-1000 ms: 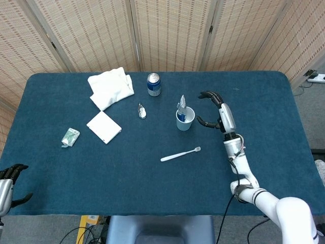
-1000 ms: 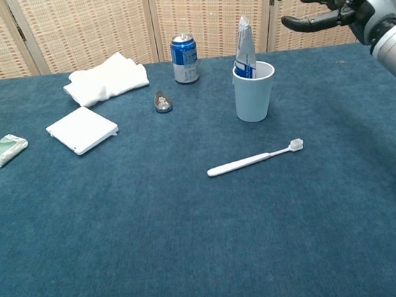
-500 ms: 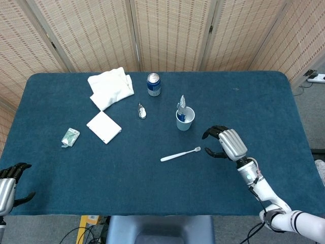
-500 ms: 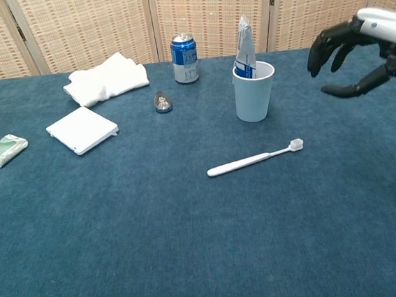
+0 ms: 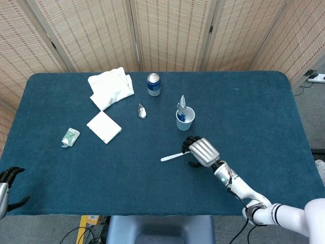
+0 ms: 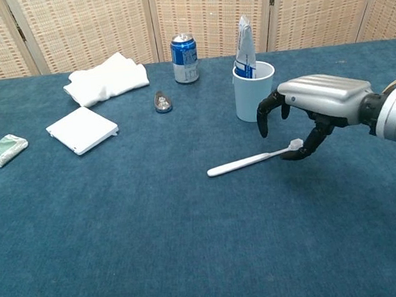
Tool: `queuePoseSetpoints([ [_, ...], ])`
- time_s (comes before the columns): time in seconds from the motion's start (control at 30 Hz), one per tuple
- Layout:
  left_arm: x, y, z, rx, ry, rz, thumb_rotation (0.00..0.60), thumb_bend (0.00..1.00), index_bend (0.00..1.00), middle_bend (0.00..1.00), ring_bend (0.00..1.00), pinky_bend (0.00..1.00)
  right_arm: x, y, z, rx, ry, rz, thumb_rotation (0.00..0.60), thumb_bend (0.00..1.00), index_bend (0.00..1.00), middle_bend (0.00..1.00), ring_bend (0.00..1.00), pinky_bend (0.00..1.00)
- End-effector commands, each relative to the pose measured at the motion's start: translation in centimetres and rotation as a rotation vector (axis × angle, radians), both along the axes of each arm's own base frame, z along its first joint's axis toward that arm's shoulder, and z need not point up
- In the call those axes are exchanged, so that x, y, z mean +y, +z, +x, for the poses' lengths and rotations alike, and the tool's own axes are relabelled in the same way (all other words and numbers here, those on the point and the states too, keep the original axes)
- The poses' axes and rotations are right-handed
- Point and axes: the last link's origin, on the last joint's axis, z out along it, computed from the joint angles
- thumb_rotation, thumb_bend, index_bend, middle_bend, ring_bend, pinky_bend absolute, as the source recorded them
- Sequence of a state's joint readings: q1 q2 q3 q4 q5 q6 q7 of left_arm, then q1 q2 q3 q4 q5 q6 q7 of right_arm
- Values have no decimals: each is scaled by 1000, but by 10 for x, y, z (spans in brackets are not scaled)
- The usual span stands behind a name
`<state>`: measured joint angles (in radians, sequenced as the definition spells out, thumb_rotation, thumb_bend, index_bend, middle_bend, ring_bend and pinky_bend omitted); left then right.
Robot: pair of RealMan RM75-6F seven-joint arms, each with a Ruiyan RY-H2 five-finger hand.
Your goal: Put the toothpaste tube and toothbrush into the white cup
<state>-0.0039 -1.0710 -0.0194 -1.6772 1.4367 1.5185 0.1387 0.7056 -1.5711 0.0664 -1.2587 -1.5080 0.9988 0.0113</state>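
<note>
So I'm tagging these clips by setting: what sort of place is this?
Probably a lab or staged test area, not a real bathroom: a table under blue cloth, woven folding screens behind it, and assorted props such as a soda can, a cup and a toothbrush.

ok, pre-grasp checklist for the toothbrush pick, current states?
1. Toothpaste tube already standing in the white cup: ok.
2. Toothbrush flat on the table, not lifted: ok.
3. Right robot hand over the brush head end, fingers apart: ok.
4. Fingers actually touching the toothbrush: cannot tell.
5. Cup upright, apart from the hand: ok.
6. Left robot hand at the near left table edge, far from the work: ok.
</note>
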Motion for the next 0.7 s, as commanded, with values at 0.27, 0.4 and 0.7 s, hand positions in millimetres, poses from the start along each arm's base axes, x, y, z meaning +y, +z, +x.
queuePoseSetpoints([
  [0.27, -4, -1, -3, -1, 17, -5, 600, 193, 263, 249, 266, 278, -15, -13, -6, 79, -11, -28, 600, 146, 474, 360, 228, 342],
  [0.4, -2, -1, -2, -2, 10, -5, 600, 193, 263, 249, 266, 278, -15, -22, 0, 88, -1, -23, 600, 148, 474, 360, 228, 342],
  [0.7, -4, -1, -5, -2, 21, -7, 600, 192, 263, 249, 266, 278, -18, -40, 10, 128, 28, -5, 600, 209, 475, 357, 223, 333],
])
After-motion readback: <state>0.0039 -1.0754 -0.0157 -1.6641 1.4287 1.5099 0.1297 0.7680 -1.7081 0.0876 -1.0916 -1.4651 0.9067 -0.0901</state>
